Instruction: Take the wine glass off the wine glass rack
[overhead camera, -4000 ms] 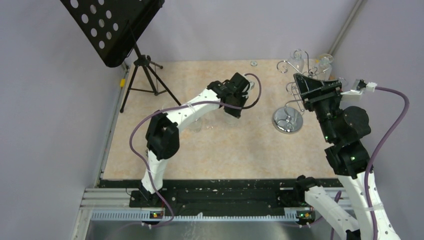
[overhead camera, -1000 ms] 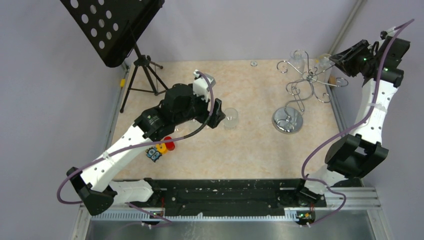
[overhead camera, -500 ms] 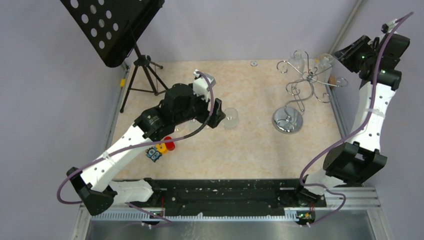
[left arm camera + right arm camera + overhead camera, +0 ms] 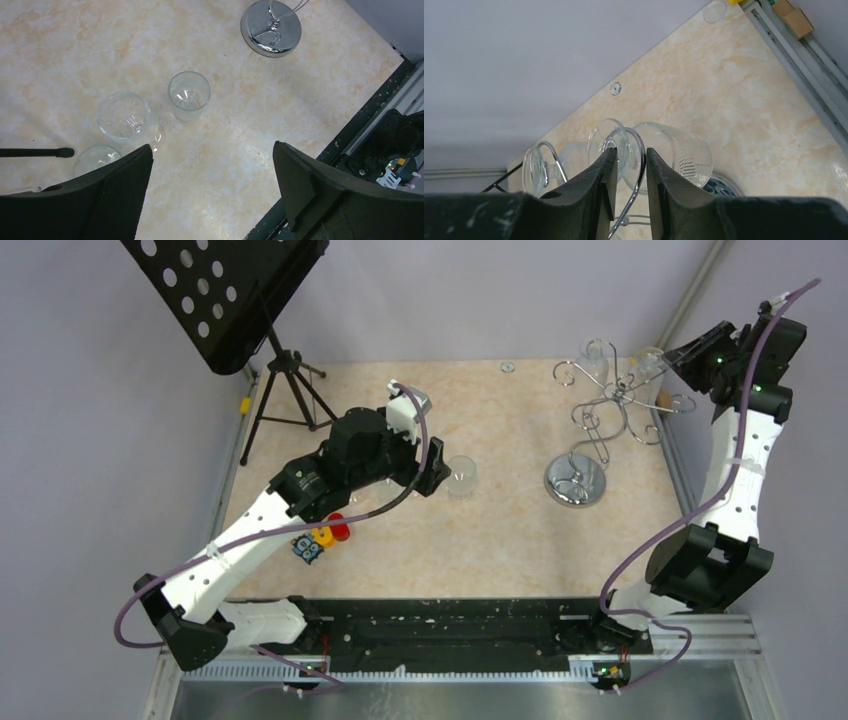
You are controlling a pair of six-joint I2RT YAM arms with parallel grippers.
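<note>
At the top view's upper right the wine glass [image 4: 679, 150] hangs inverted on the wine glass rack [image 4: 575, 480], the right gripper [image 4: 630, 162] nearly closed astride its stem for the lift-off — gripping or not, I cannot tell.

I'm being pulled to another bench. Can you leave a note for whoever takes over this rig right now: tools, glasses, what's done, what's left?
Left tool: open, empty, above three clear glasses on the beige marbled table.
Right tool: fingers narrowly apart, flanking the foot end of a ribbed clear wine glass hanging on the shiny chrome wire rack. Can't tell if it is gripping.
Done: right tool lined up on that glass.
Left: secure the grip, slide it off its loop, set it down. A second glass also hangs there.
</note>
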